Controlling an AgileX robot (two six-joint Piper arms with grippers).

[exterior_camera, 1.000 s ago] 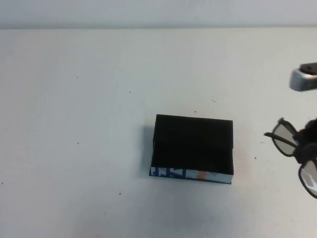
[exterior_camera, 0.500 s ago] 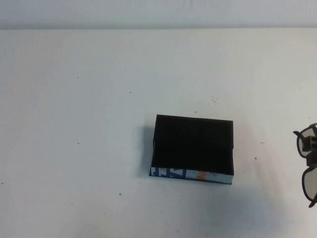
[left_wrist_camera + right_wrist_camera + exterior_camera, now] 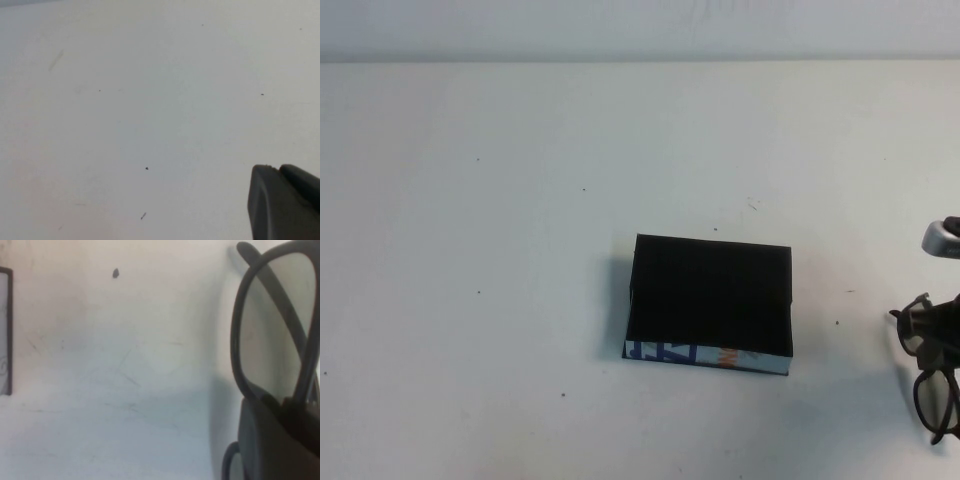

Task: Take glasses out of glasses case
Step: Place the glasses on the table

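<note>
The glasses case (image 3: 710, 295), a shallow black box with a white front edge bearing blue and orange marks, lies open and empty at the table's middle. The black glasses (image 3: 928, 385) are at the far right near edge of the high view, well to the right of the case. My right gripper (image 3: 938, 335) is shut on their middle. In the right wrist view its dark finger (image 3: 270, 440) clamps the frame below one tinted lens (image 3: 272, 325). My left gripper (image 3: 282, 175) is out of the high view, shut and empty over bare table.
The white table (image 3: 520, 250) carries small dark specks. The silver part of my right arm (image 3: 942, 240) shows at the right edge. An edge of the case (image 3: 5, 330) shows at the side of the right wrist view.
My right gripper has carried the glasses toward the near right corner and turned them. The case has not moved.
</note>
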